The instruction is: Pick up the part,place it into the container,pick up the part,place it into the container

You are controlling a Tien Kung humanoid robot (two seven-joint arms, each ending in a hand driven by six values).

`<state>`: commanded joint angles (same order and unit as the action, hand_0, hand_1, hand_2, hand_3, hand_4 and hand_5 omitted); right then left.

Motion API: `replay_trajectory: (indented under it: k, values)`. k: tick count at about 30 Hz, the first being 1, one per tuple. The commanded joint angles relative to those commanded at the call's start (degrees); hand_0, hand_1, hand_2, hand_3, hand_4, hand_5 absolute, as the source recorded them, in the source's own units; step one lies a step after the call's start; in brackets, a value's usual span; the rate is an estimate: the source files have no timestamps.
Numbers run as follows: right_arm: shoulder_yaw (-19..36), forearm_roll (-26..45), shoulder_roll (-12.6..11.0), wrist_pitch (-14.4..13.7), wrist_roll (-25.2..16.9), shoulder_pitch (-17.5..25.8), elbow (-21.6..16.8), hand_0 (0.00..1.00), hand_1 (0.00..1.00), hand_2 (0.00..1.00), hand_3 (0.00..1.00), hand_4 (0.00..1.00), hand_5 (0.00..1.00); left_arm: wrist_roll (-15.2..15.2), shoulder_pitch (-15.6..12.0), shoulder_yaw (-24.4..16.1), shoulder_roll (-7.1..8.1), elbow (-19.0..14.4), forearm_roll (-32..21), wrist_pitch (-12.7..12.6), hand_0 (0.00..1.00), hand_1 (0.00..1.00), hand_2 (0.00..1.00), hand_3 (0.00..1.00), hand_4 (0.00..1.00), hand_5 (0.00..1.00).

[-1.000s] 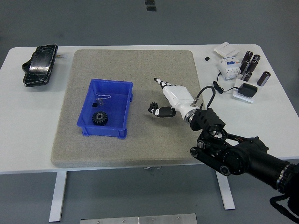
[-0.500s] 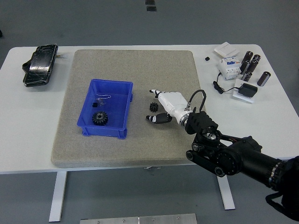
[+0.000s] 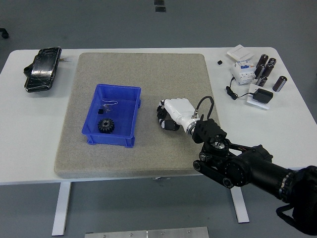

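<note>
My right hand (image 3: pixel 166 117) is white, on a black arm that comes in from the lower right. It lies on the grey mat (image 3: pixel 148 74) just right of the blue container (image 3: pixel 134 116). Its fingers are curled down around a small black gear (image 3: pixel 161 114), which is mostly hidden under them and still at mat level. The container holds a larger black gear (image 3: pixel 104 125) and a small metal piece (image 3: pixel 108 105). The left arm is out of view.
A black tray-like object (image 3: pixel 41 69) lies at the table's far left. At the far right are a white breaker (image 3: pixel 242 72), several black cylinders (image 3: pixel 267 69), a black adapter with cable (image 3: pixel 261 95), a white box (image 3: pixel 237 52) and a small black cube (image 3: pixel 219 62).
My right hand moved left and down onto the small gear, and its fingers went from spread to curled around it. A small black object came into view at the upper left edge; nothing else moved.
</note>
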<state>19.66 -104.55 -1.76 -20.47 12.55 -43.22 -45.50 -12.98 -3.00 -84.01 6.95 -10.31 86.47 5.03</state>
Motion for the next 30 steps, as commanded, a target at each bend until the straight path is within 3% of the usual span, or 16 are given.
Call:
replay_trajectory:
  k: [5, 7, 15, 19, 23, 24, 29, 30]
  values:
    - [0.5, -0.6, -0.5, -0.2, -0.1, 0.3, -0.5, 0.501, 0.450, 0.385, 0.454, 0.194, 0.011, 0.1, 0.0, 0.0, -0.04, 0.0, -0.2, -0.1, 0.642, 0.639, 0.596, 0.624, 0.717, 0.572]
    - [1.6, -1.2, -1.0, -0.6, -0.2, 0.4, -1.6, 0.483, 0.433, 0.341, 0.398, 0.153, 0.008, 0.1, -0.1, 0.1, -0.03, 0.0, -0.2, -0.2, 0.644, 0.639, 0.599, 0.625, 0.715, 0.575]
    - [5.6, -4.3, -2.2, -2.3, 0.4, 0.6, -9.2, 0.482, 0.431, 0.338, 0.396, 0.159, 0.011, 0.1, -0.4, 0.0, -0.07, 0.0, -0.3, -0.3, 0.636, 0.639, 0.597, 0.626, 0.714, 0.577]
    - [4.1, -3.8, -2.0, -3.7, 0.3, 0.5, -13.8, 0.491, 0.436, 0.349, 0.405, 0.163, 0.002, 0.0, -0.4, 0.1, -0.12, 0.0, -0.3, -0.3, 0.636, 0.639, 0.597, 0.627, 0.713, 0.583]
    - [0.5, -1.3, -0.8, -5.9, -1.5, 0.2, -15.9, 0.491, 0.436, 0.349, 0.405, 0.163, 0.002, 0.0, -0.4, 0.1, -0.18, 0.0, -0.3, -0.3, 0.636, 0.639, 0.597, 0.627, 0.713, 0.583]
    - [-0.2, -0.6, -0.6, -6.2, -1.9, 0.2, -15.8, 0.641, 0.561, 0.558, 0.583, 0.190, 0.197, -0.1, -0.4, 0.1, -0.19, 0.0, -0.3, -0.3, 0.636, 0.639, 0.597, 0.628, 0.712, 0.590]
    - [-2.2, 2.2, 0.6, -6.7, -3.7, 0.3, -14.8, 0.641, 0.561, 0.558, 0.583, 0.190, 0.197, -0.2, -0.4, 0.0, -0.18, 0.0, -0.3, -0.3, 0.636, 0.639, 0.597, 0.628, 0.712, 0.590]
    - [-2.3, 2.5, 0.7, -6.9, -4.0, 0.3, -14.7, 0.817, 0.804, 0.852, 0.870, 0.459, 0.230, -0.3, -0.4, 0.0, -0.18, 0.0, -0.3, -0.3, 0.636, 0.638, 0.596, 0.628, 0.712, 0.593]
